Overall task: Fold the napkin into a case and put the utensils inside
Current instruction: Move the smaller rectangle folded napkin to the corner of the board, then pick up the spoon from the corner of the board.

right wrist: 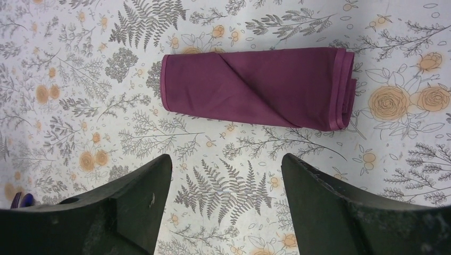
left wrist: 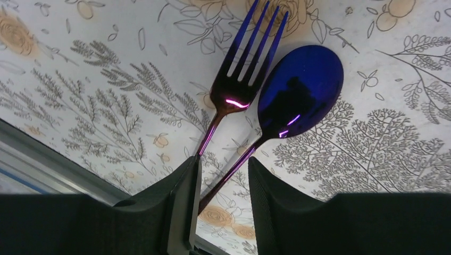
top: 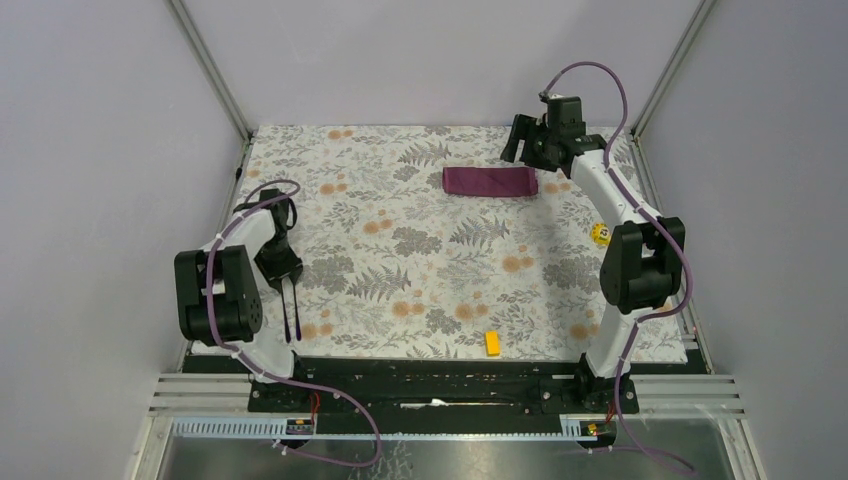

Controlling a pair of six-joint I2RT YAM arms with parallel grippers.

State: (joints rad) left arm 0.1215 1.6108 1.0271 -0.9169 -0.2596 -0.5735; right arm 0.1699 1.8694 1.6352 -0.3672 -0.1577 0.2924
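Observation:
The napkin is folded into a narrow plum-purple case [top: 490, 181] lying flat at the far middle of the table; it also shows in the right wrist view [right wrist: 255, 87]. My right gripper [top: 518, 140] [right wrist: 226, 159] is open and empty, hovering just beside the case. The utensils, a dark purple fork [left wrist: 242, 74] and spoon [left wrist: 300, 90], lie side by side on the table near the left front edge [top: 291, 318]. My left gripper [top: 286, 284] [left wrist: 223, 164] is low over their handles near the heads, jaws apart. The spoon handle runs between the fingers and the fork handle passes under the left finger [left wrist: 189, 202].
A small yellow block [top: 492, 343] lies near the front edge, right of centre. A yellow round piece [top: 600, 234] sits by the right arm. The floral tablecloth [top: 420, 270] covers the table, with frame posts and walls on all sides.

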